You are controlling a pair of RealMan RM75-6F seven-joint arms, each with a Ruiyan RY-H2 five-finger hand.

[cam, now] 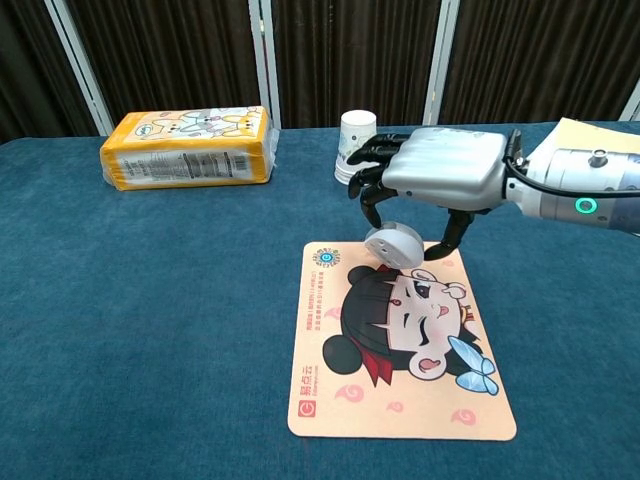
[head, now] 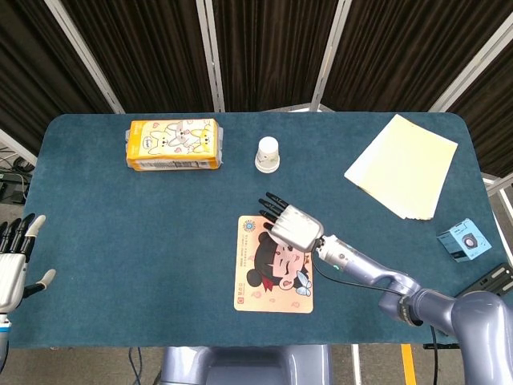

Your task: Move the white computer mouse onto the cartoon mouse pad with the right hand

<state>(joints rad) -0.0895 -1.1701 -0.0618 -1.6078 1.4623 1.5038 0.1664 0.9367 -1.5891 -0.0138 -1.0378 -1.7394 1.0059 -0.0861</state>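
White and smooth-shelled, the small rounded plastic computer mouse (cam: 393, 243) hangs just above the far edge of the flat cartoon mouse pad (cam: 398, 345) printed with a dark-haired girl's face, gripped from above by the silver right hand (cam: 432, 176), whose dark fingers (cam: 369, 188) curl down on its far-left side while the thumb hooks under on the right. From the head view the hand covers the mouse completely, so whether it already touches the pad cannot be told; in the chest view it looks barely clear of it. The mouse is likely light and rigid, with a slick curved shell that could slip out of a loose pinch, so the sides, where the body narrows, seem the safest place to hold, and it should be set down gently rather than dropped. The pad is thin and pliable and may shift on the blue felt-covered surface (head: 120, 233) if dragged. The left hand (head: 14, 258) rests at the near-left edge, fingers spread and holding nothing.
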